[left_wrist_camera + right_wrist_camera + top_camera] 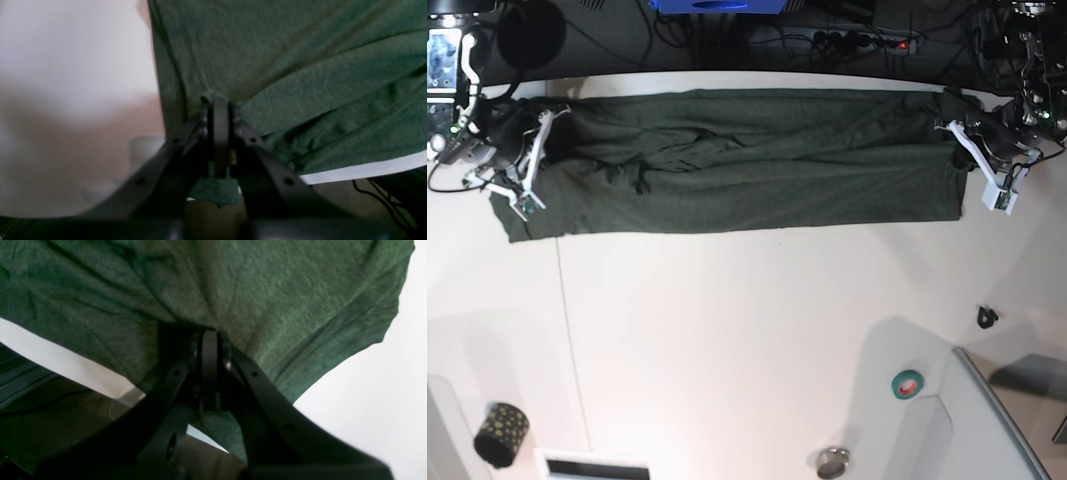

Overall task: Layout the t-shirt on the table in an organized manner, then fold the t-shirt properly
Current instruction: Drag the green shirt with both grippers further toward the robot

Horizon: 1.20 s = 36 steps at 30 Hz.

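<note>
My left end effector [220,103] is pressed together on a small pleat of the t-shirt [727,165], the knit bunching in a soft nub right at the tips in the middle of the left wrist view. My right end effector [209,335] is likewise pinched on the same cloth, near a short sleeve that curves off toward the right edge of the right wrist view. The fabric is a dark green, faintly heathered jersey, matte and soft, creased in long diagonal ridges. In the base view it lies as a long wrinkled band across the top of the frame, along the far curved edge of the smooth white counter [747,330], with a thin seam line at left.
</note>
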Motion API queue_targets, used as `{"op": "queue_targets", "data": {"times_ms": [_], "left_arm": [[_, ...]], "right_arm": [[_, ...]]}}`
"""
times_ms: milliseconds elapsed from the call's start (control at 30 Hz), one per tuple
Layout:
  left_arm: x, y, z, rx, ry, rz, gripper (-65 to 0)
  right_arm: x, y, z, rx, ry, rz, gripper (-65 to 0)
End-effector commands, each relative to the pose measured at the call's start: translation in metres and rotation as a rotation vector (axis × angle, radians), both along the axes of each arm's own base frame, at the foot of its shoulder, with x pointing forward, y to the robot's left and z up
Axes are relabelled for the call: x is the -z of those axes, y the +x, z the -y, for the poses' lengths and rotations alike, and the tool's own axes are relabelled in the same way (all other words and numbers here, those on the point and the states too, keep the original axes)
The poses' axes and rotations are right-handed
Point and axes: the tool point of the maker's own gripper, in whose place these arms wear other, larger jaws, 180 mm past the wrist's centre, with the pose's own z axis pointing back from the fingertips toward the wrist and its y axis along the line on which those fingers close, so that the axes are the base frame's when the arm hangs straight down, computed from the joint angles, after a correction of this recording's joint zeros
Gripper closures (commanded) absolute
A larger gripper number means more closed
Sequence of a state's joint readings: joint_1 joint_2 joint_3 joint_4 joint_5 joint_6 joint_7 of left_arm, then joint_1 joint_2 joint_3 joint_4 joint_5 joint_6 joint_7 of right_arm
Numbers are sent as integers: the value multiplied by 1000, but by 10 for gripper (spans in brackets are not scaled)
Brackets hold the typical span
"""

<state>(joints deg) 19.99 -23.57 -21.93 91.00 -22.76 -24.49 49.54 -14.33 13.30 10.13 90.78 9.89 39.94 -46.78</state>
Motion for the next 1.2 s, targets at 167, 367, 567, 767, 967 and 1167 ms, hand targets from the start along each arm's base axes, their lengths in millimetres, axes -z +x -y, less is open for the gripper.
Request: {"op": "queue_targets", "data": {"times_ms": [167,367,567,767,967,1167], "left_arm": [[-8,7,-3,20,18,26,0],[-14,8,-13,17,38,31,0],[-9,-1,-12,24,37,6,0],[-6,-4,-10,27,35,-4,0],[-5,-5,-9,25,32,-6,0],[-6,-4,-8,26,32,-3,0]], "right_arm": [[-11,17,7,-2,-15,47,-2],[-10,12,8,-4,-19,40,-2],[-7,6,7,-3,-14,27,-2],[-8,9,8,-3,-15,33,-2],[3,1,10,10,-8,-6,-2],[10,0,14,47,13,-13,-18]]}}
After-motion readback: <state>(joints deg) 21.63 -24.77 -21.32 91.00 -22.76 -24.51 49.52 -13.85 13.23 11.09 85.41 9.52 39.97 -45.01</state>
